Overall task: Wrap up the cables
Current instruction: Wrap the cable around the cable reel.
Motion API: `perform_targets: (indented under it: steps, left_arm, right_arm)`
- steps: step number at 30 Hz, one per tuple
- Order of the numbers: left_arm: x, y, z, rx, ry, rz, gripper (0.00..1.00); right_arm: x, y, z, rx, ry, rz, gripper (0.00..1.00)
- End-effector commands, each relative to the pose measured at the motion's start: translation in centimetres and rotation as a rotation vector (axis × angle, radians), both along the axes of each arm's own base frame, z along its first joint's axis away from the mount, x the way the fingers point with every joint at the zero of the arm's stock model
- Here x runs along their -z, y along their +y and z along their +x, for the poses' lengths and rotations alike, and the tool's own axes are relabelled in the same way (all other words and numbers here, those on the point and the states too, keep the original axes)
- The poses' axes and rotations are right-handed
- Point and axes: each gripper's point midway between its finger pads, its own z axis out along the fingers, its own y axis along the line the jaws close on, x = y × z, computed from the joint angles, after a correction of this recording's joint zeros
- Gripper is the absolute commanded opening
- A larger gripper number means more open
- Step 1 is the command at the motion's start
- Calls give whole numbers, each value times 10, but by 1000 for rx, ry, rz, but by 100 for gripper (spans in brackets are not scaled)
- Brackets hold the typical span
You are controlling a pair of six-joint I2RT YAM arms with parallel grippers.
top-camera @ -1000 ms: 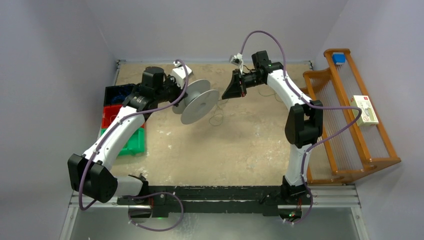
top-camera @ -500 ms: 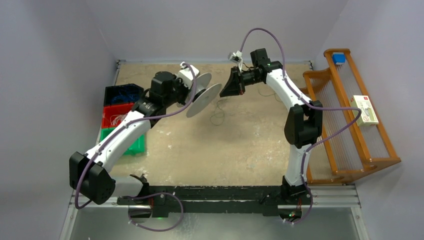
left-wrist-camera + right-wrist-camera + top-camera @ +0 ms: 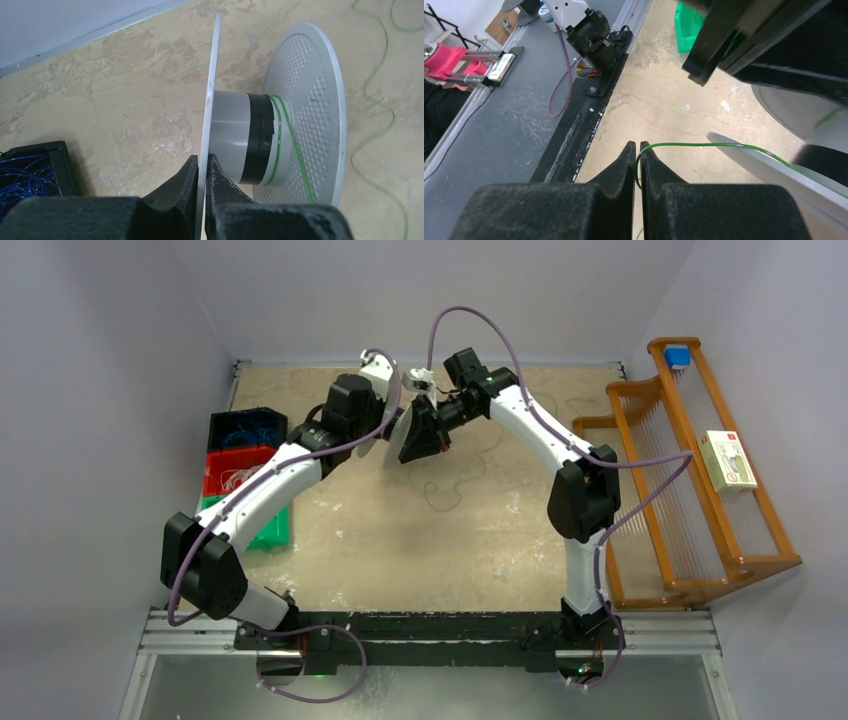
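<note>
The pale grey spool [image 3: 230, 135] has a black band on its hub and a couple of turns of thin green cable [image 3: 280, 130]. My left gripper [image 3: 202, 162] is shut on the edge of the spool's near flange and holds it up with its axle roughly level. In the top view the spool [image 3: 400, 432] is at the back middle, with my right gripper [image 3: 422, 435] close beside it. My right gripper [image 3: 637, 147] is shut on the cable [image 3: 684, 144], which runs from the fingers over a flange [image 3: 764, 167] towards the hub. The slack lies in loops on the table [image 3: 450, 485].
Black [image 3: 245, 425], red [image 3: 225, 470] and green [image 3: 270, 525] bins stand at the left; the black bin [image 3: 30, 165] holds blue wires. A wooden rack [image 3: 690, 470] with a box [image 3: 728, 460] stands at the right. Both arms meet near the back wall.
My left arm has turned the spool a little at the back middle. My right gripper has moved left with the cable and is now right beside the spool.
</note>
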Motion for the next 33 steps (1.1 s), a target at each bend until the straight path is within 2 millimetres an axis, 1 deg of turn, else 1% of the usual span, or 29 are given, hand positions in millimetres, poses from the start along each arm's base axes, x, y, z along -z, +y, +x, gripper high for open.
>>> perform_targets:
  steps: [1,5,7,8,12,15,17,21,24,25,28,31,33]
  left_arm:
    - [-65,6,28,-173,-126,-193,0]
    - [-72,5,31,-217,-111,-282,0]
    - [-78,8,33,-216,-100,-357,0]
    - [-83,12,35,-217,-96,-401,0]
    - [-109,28,39,-193,-96,-586,0]
    - [-130,41,39,-189,-117,-675,0]
    - [-144,42,35,-157,-122,-724,0]
    - [-165,44,27,-98,-123,-816,0]
    - [-179,41,18,-36,-128,-850,0]
    - [-183,42,15,-23,-132,-853,0]
    - [-198,45,6,11,-154,-859,0]
    - [-208,44,-1,45,-164,-869,0]
    - [-213,39,-6,86,-161,-887,0]
  right_arm:
    - [3,12,-37,-113,32,16,8]
    - [23,21,-59,-167,37,-18,9]
    - [27,21,-63,-175,52,-19,8]
    - [28,21,-65,-178,55,-16,8]
    - [39,18,-66,-173,52,-40,6]
    - [50,16,-65,-163,63,-58,5]
    - [57,14,-64,-157,74,-62,4]
    - [64,8,-54,-134,98,-58,4]
    - [67,-4,-41,-102,125,-30,3]
    - [70,-10,-32,-81,132,-25,2]
    - [77,-21,-20,-42,142,-26,0]
    - [81,-27,-15,-24,147,-26,0]
    - [80,-28,-15,-23,143,-24,0]
